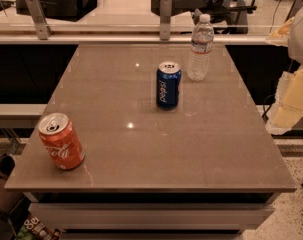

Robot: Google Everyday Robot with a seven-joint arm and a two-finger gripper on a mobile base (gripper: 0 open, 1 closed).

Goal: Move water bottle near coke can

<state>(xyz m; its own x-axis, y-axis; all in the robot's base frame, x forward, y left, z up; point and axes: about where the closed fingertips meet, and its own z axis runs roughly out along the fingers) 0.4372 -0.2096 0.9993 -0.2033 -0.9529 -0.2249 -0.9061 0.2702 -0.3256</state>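
Gripper: pale, cut off by the frame edge at 3 o'clock, off the table's right side and above floor level. I cannot tell whether it is open or closed from what I get here. It is touching nothing, well apart from all three containers.

Taking the table centre as the dial:

- Water bottle at 1 o'clock, upright near the far edge, white cap on, clear ribbed body. It is the nearest item to the gripper.
- Blue Pepsi can at about 12 o'clock, just in from centre and upright. It sits just beside the bottle, at the bottle's 8 o'clock, with a small gap I can see between them.
- Coke can at 8 o'clock near the front-left corner, standing on its base with the silver top showing. It is well apart from the bottle, diagonally across the tabletop, with the Pepsi can roughly between them.

Behind the table at 12 o'clock I see a rail with a metal post.
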